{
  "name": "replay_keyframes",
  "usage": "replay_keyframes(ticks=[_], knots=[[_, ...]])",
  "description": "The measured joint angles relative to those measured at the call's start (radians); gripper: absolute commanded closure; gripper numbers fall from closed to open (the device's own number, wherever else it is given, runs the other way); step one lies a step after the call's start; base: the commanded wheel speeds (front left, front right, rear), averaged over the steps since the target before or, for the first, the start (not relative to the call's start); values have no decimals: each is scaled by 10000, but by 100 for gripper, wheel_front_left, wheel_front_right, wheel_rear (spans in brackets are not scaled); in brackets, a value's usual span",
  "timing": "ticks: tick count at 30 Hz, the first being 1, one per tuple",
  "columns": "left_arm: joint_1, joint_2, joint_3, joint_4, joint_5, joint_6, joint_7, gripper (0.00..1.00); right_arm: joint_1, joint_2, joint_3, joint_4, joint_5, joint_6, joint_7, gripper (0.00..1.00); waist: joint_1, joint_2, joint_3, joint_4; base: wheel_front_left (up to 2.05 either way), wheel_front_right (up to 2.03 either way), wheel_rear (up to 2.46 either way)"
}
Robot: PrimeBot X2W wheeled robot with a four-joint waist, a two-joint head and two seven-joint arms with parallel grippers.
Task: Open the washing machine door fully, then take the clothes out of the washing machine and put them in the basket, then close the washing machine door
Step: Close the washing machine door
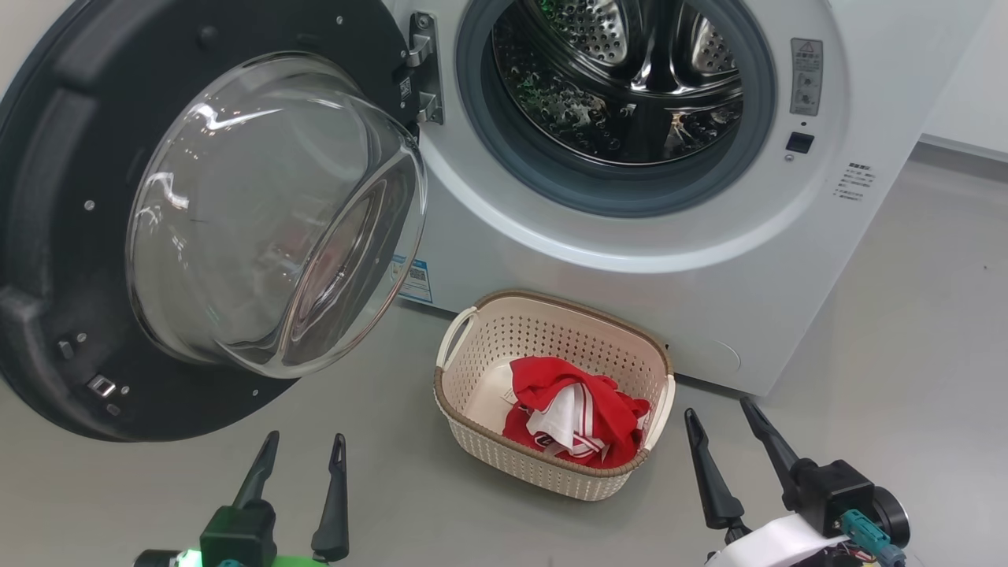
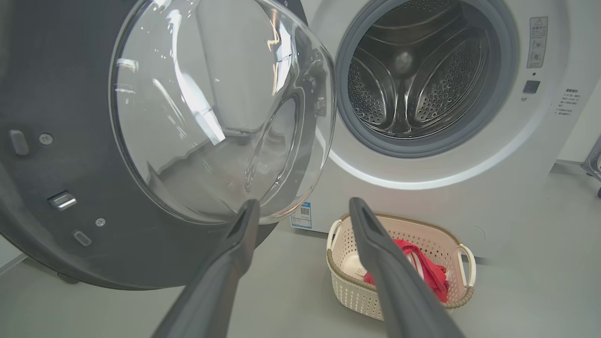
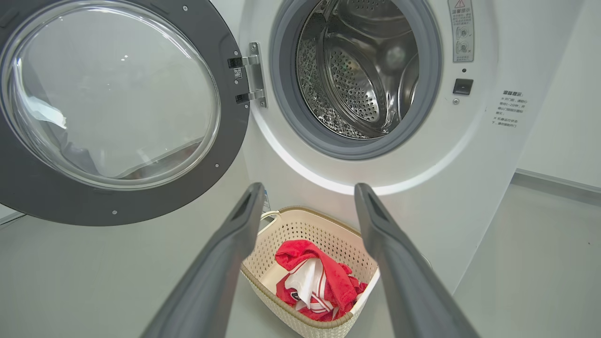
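The clothes (image 1: 579, 417) lie in the basket (image 1: 551, 302), set on the floor (image 1: 409, 504) just before the washing machine (image 1: 630, 260) for a short drop. The left gripper (image 1: 306, 435) and right gripper (image 1: 717, 407) hang spread and empty, free for the wide-open washing machine door (image 1: 47, 236).

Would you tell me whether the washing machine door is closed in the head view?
No, the washing machine door stands swung wide open, left of the drum.
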Motion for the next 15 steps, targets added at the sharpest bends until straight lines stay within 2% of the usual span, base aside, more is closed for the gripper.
replay_keyframes(ticks=[15], knots=[[56,6,180,-19,-12,2,-35,0,-18,8,234,186,-23,102,0,0,0,0,46,-91,0,0,0]])
